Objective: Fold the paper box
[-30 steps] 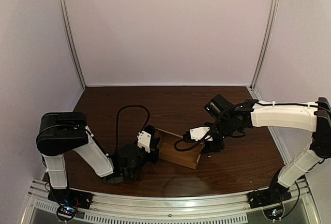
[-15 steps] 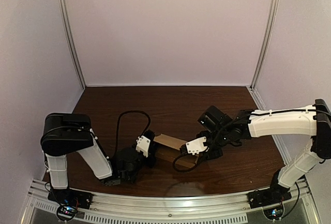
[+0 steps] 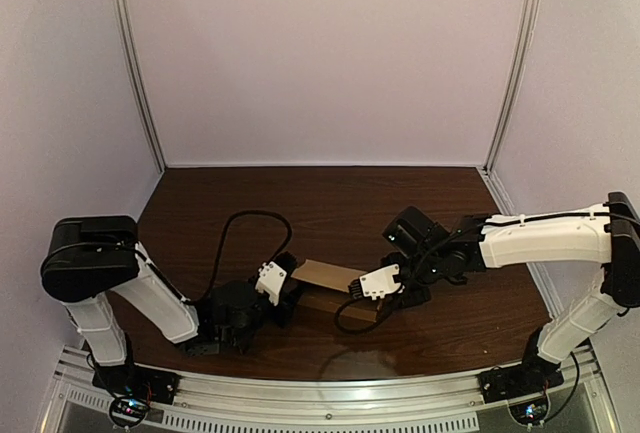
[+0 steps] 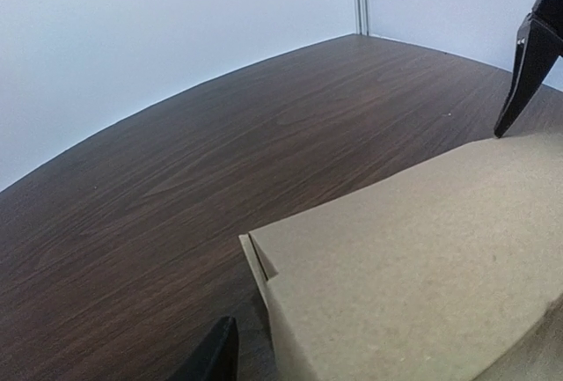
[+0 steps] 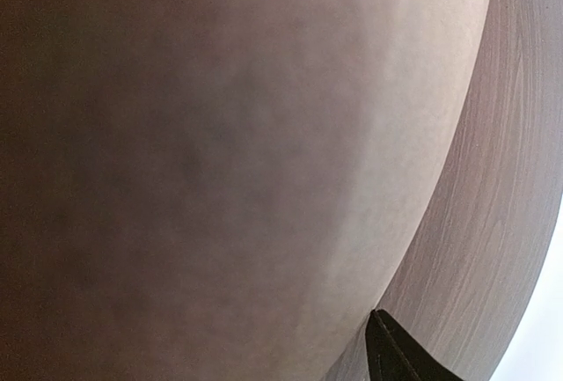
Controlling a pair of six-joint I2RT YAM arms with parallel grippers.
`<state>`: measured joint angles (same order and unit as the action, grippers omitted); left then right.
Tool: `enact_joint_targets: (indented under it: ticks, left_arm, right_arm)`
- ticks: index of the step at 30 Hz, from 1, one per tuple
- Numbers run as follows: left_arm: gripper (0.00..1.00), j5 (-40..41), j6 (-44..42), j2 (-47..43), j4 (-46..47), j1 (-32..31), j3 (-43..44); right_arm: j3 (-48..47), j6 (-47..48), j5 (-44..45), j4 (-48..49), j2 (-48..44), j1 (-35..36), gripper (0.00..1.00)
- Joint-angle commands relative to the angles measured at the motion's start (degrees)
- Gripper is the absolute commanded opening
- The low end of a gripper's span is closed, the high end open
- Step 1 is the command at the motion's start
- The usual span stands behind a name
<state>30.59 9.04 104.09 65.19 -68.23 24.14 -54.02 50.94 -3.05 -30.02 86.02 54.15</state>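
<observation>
One brown cardboard box (image 3: pixel 332 289) lies on the dark wooden bench (image 3: pixel 340 203), near the front edge and between the two arms. From above you see its pale top panel closed flat over a darker side wall.

The left fingers (image 3: pixel 288 293) sit low at the box's left end, right against it. In the left wrist view only one of their black tips (image 4: pixel 215 355) shows, at the bottom edge just beside the box's near corner, where a small tab sticks out. The other tip is out of view, so you cannot tell whether these fingers are spread or clenched.

The right fingers (image 3: pixel 358 291) reach in from the opposite side and meet the box at its right end. The left wrist view shows one of them as a black wedge whose point touches the far edge of the top panel. In the right wrist view cardboard fills nearly everything, with a single dark tip at the bottom right; their state cannot be told either.

A black cable (image 3: pixel 250 221) loops over the bench behind the left arm.
</observation>
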Motion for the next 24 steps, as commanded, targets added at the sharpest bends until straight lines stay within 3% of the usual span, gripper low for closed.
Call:
enact_joint_targets:
  ticks: [1, 6, 16, 21, 24]
  left_arm:
    - [0.46, -3.4, -1.3, -5.4, -10.0, -0.2, 0.4]
    - [0.54, -8.9, -1.7, -14.8, -30.4, -0.2, 2.8]
    - [0.57, -18.7, 2.2, -30.4, -60.8, -0.9, 3.7]
    - [0.53, -16.1, 3.4, -44.8, -75.9, -0.9, 9.2]
    - [0.50, -10.7, 2.9, -46.6, -79.1, -0.9, 14.9]
  right_arm:
    - [1.5, 0.7, 2.8, 1.0, -0.8, 0.6, 0.60]
    - [1.6, 0.7, 2.8, 1.2, -0.8, 0.7, 0.60]
    - [2.3, 1.1, 5.0, 2.2, -0.6, 0.9, 0.60]
    - [3.5, 1.7, 7.5, 3.6, -0.7, 1.8, 0.60]
    - [4.4, 2.5, 9.4, 4.9, -0.5, 3.0, 0.60]
